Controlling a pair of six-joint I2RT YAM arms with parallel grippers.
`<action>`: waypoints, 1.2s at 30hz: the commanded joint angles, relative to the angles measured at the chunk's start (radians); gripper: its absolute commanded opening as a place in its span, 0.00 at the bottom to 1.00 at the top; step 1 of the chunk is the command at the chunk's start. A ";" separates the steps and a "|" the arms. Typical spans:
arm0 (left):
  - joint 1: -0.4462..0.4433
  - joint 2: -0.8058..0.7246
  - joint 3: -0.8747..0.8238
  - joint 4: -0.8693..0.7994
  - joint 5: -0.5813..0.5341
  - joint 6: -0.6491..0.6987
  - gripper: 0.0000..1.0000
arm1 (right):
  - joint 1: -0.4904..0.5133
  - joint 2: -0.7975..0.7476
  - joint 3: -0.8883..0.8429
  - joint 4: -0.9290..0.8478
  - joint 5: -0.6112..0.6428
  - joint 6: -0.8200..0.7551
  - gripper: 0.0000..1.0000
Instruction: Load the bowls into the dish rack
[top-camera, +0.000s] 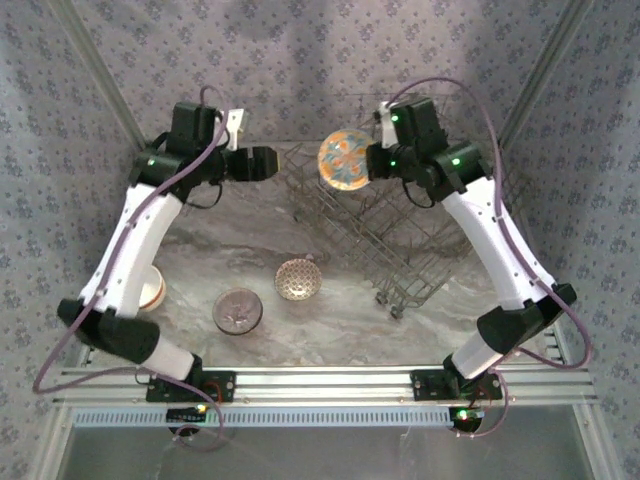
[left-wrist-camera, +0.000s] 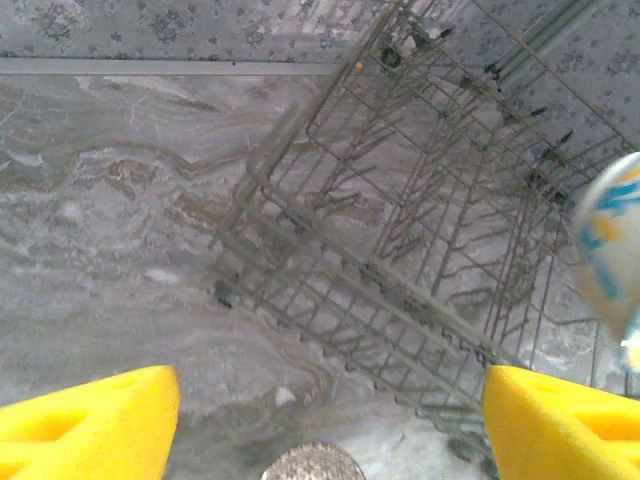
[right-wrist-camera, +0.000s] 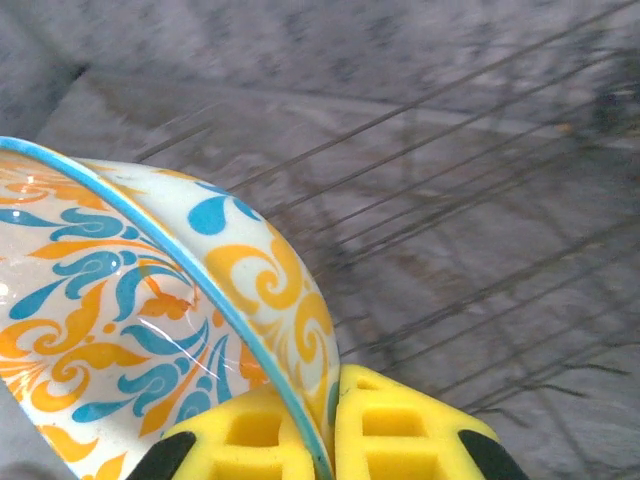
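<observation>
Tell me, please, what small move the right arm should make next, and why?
Probably lower the right end effector slightly: it pinches the rim of the blue-and-orange patterned round bowl, held above the grey metal wire dish rack and not yet seated between its tines.

Top external: overhead, looking down; left wrist: faces dish rack (left-wrist-camera: 262, 160); right wrist: close on patterned bowl (right-wrist-camera: 130, 300); rack shared.

Four bowls, one wire rack (top-camera: 400, 250), two robot arms.
One blue-and-orange bowl (top-camera: 345, 160), one brown patterned bowl (top-camera: 298, 278), one speckled grey bowl (top-camera: 237, 311), one white bowl (top-camera: 156, 288); one left arm (top-camera: 140, 230), one right arm (top-camera: 495, 235).
</observation>
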 joint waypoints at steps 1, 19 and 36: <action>0.006 0.092 0.079 0.011 0.087 0.063 0.79 | -0.090 -0.039 0.043 0.063 0.116 -0.022 0.00; 0.067 0.353 0.290 0.026 0.236 0.112 0.79 | -0.447 -0.041 -0.283 0.459 0.374 -0.312 0.00; 0.071 0.447 0.384 0.026 0.197 0.074 0.79 | -0.578 0.100 -0.434 0.826 0.349 -0.582 0.00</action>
